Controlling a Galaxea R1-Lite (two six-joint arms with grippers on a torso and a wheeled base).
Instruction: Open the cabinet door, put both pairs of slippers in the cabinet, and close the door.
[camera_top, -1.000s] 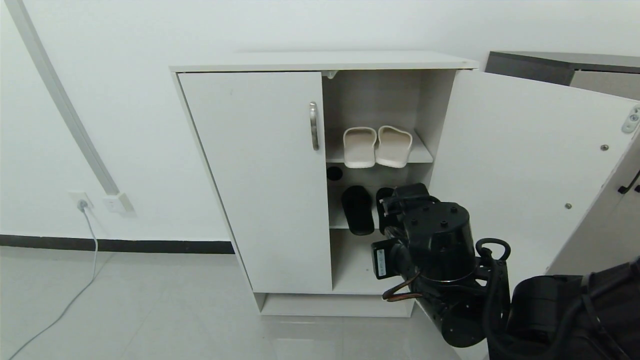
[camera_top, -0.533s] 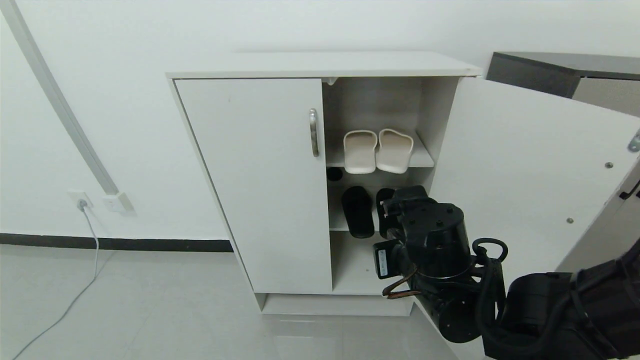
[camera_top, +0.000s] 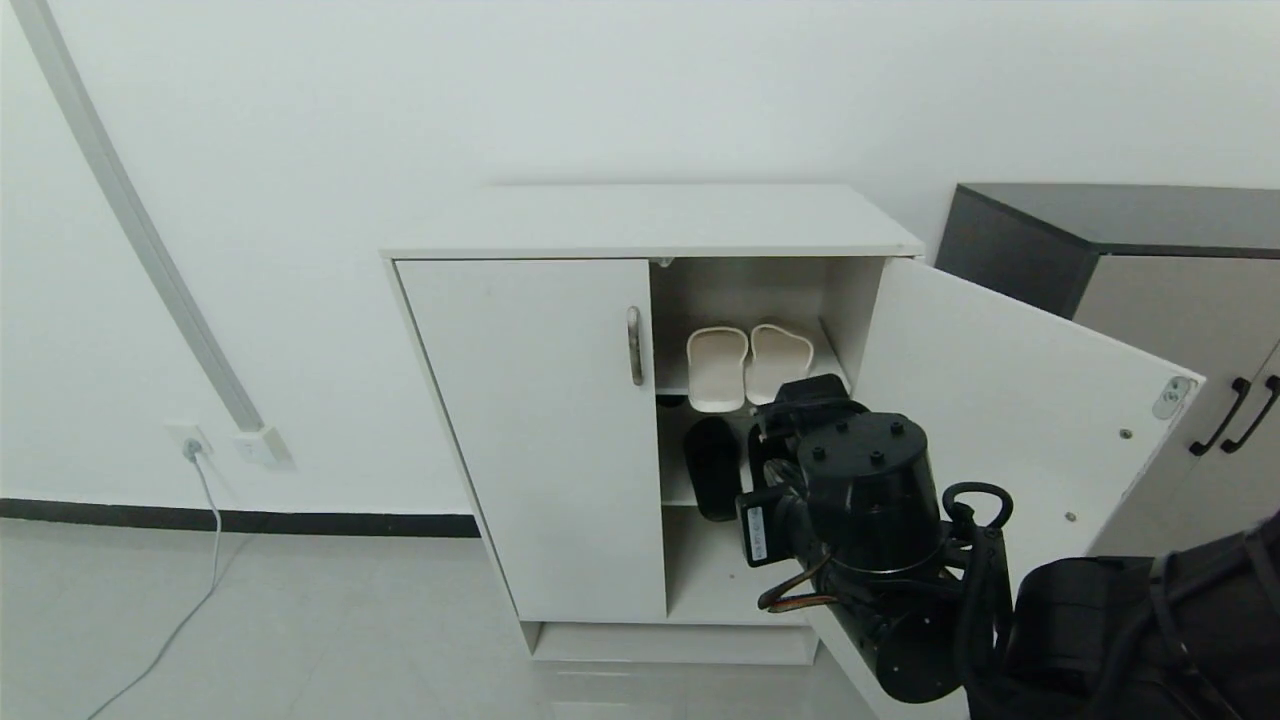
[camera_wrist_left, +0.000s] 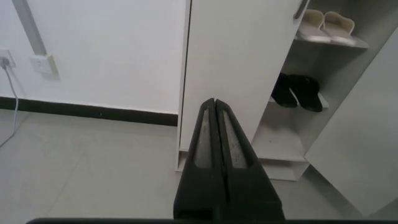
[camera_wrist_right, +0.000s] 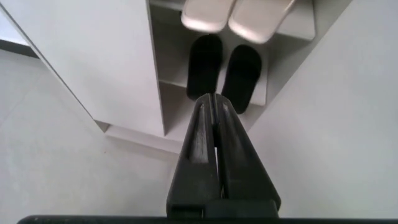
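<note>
While its fingers press together on nothing, the right gripper (camera_wrist_right: 215, 98) hangs before the open cabinet (camera_top: 650, 215); the left gripper (camera_wrist_left: 215, 102), likewise pinched empty, sits farther back. A white label (camera_top: 757, 530) on the right arm is too small to read. Both black slippers (camera_wrist_right: 224, 68) lie on the middle shelf, one covered by the arm in the head view; the white slippers (camera_top: 748, 365) rest on the shelf above. The left wrist view adds a wall socket (camera_wrist_left: 43, 64).

A grey cable (camera_top: 217, 535) is hanging from the wall socket (camera_top: 188, 442). A dark-topped cupboard (camera_top: 1130, 250) is standing against the white wall (camera_top: 300, 150).
</note>
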